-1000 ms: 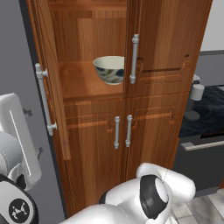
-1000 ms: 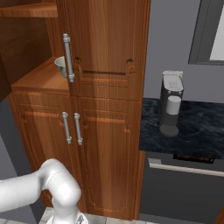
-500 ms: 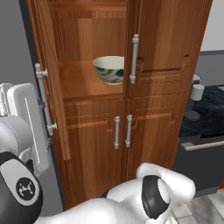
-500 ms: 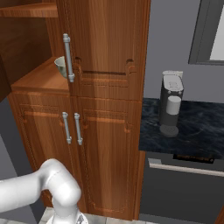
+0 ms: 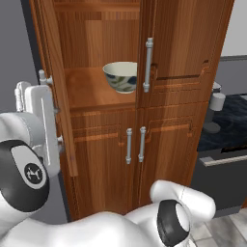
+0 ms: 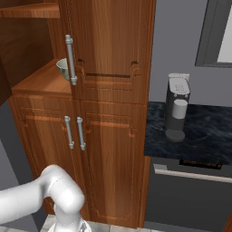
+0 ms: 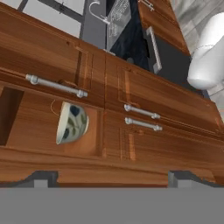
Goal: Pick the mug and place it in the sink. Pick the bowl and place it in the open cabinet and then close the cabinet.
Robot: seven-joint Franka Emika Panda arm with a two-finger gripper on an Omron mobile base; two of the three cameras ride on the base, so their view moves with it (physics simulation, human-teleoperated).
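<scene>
One bowl [image 5: 120,76] sits on the cabinet [image 5: 188,43] shelf, near its front edge. Three silver bar handles show on the closed doors: one long upper handle [image 5: 148,64] and two lower handles [image 5: 135,144] side by side. One coffee machine [image 6: 176,107] stands on the dark counter [image 6: 204,136]. One faucet [image 7: 97,9], possibly over a sink, shows far off in the hand view.

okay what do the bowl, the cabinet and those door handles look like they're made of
Bowl: looks like glazed ceramic, smooth cream surface with dark blue-green leaf marks painted outside.
Cabinet: looks like wood with a satin varnish, brown grain streaks across its panelled doors; being rendered, veneer can't be ruled out.
Handles: likely brushed metal, pale silver bars with soft highlights.
</scene>
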